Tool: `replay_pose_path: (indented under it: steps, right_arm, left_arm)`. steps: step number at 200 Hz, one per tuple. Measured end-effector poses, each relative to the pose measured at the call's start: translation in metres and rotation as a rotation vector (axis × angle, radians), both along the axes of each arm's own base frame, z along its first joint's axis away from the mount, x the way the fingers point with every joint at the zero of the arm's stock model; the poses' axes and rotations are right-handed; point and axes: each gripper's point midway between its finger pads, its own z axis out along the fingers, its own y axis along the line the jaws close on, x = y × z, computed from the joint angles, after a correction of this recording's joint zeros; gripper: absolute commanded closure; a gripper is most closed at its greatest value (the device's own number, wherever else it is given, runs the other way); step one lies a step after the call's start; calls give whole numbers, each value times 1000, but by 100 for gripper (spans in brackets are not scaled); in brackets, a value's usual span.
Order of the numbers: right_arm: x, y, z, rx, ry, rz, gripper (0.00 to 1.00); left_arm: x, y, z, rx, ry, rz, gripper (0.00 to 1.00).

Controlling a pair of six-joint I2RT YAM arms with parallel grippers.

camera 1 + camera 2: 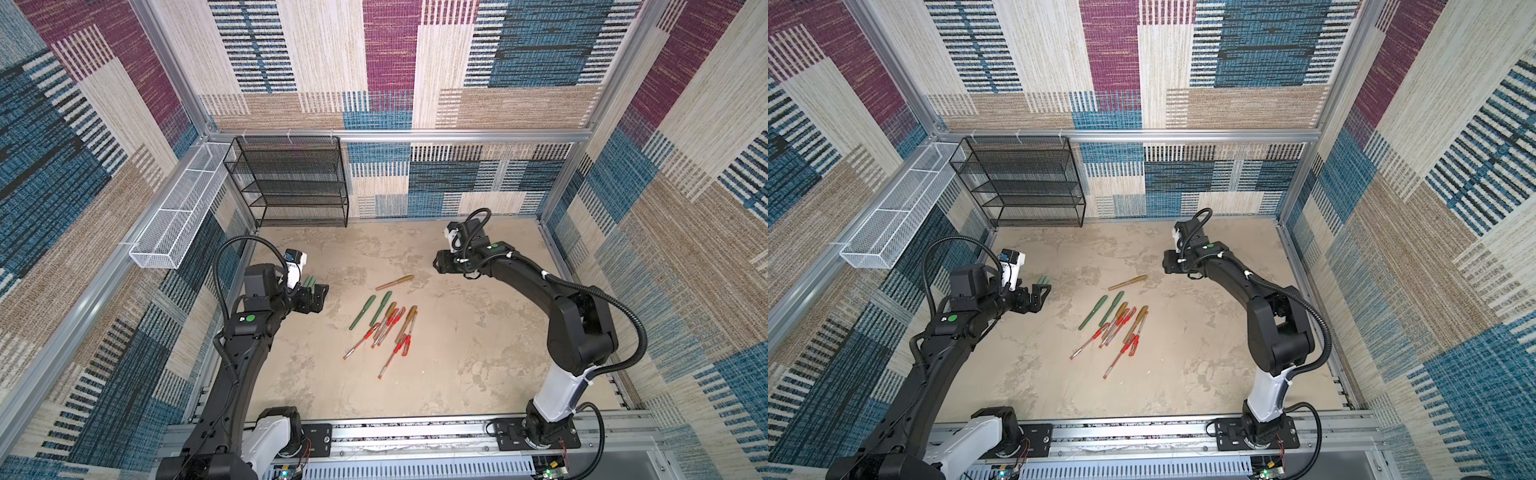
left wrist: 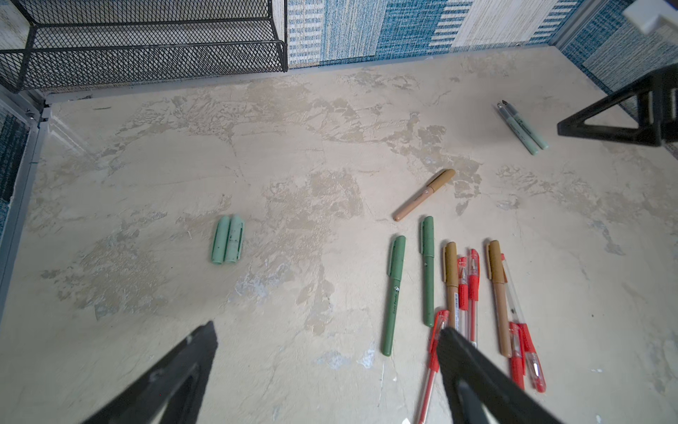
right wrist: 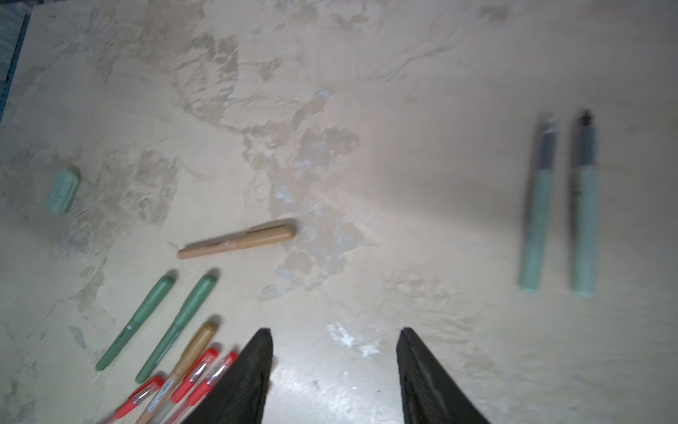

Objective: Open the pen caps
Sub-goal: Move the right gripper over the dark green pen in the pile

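Mottled beige surface, patchwork carpet walls. Two mint caps lie loose, touching side by side, near the left jaws, which are spread wide and empty. Two uncapped mint pens lie near the right jaws, also spread, holding nothing. Other pens lie capped, mid-surface.

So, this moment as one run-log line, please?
left gripper: open, empty; right gripper: open, empty; two mint caps: off, side by side; two mint pens: uncapped

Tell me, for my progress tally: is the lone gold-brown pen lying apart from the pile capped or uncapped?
Capped. The lone gold-brown pen wears its darker gold cap on the paler barrel; no tip shows.
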Motion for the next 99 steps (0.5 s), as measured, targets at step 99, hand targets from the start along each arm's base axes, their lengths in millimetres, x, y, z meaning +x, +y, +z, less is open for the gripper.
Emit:
replay_pose_path:
  steps: [99]
  right_arm:
    - [-70,167,-37,33,78,73,44]
  left_arm:
    - [5,9,-4,9,14,43,1]
